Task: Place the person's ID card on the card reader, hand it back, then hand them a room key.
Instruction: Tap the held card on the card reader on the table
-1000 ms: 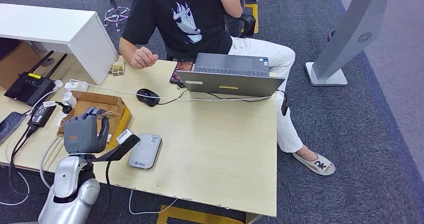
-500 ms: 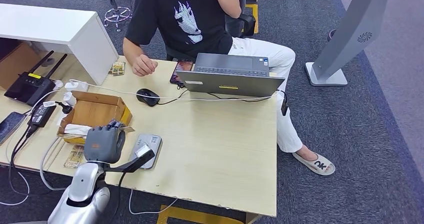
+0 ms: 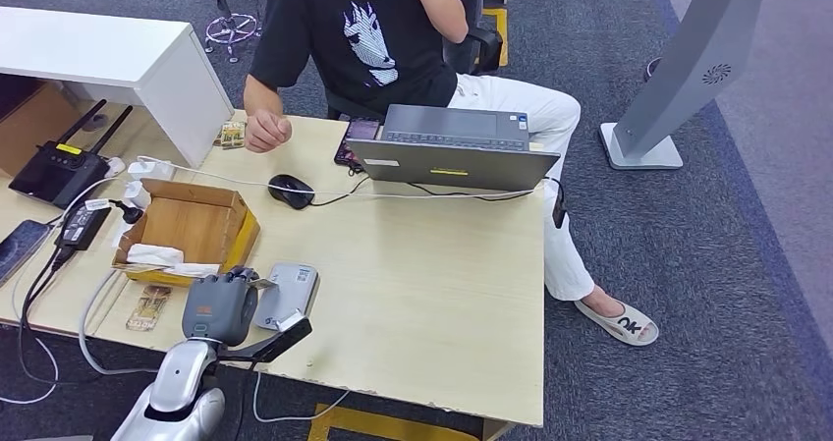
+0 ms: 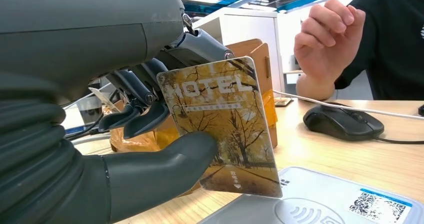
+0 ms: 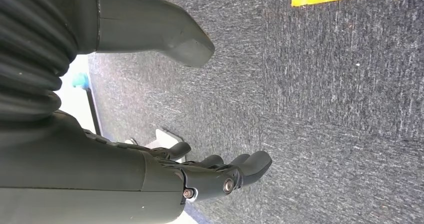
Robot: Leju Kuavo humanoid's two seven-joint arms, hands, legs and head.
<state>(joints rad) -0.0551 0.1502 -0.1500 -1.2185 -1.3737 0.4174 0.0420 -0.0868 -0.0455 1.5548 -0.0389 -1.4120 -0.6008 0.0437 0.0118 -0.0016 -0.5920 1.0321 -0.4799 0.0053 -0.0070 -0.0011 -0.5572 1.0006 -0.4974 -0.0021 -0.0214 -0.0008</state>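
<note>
Left hand point(image 4: 150, 149) pinching, right hand point(image 5: 200, 174) open.

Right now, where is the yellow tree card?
In the left wrist view, the robot hand holds the card just above the grey card reader, near the table's front-left edge by the cardboard box.

Grey laptop point(image 3: 454, 146) at table's 12 o'clock; black corded mouse point(image 3: 291, 191) at its 9. Open brown cardboard box point(image 3: 190, 227) w/ white tissue at table's 9. Black router point(image 3: 57, 171) further at 9.

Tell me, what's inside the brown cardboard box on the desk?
Inside the cardboard box you can see white crumpled paper lying along the near side on the brown bottom. Whatever lies under that paper is covered.
</note>
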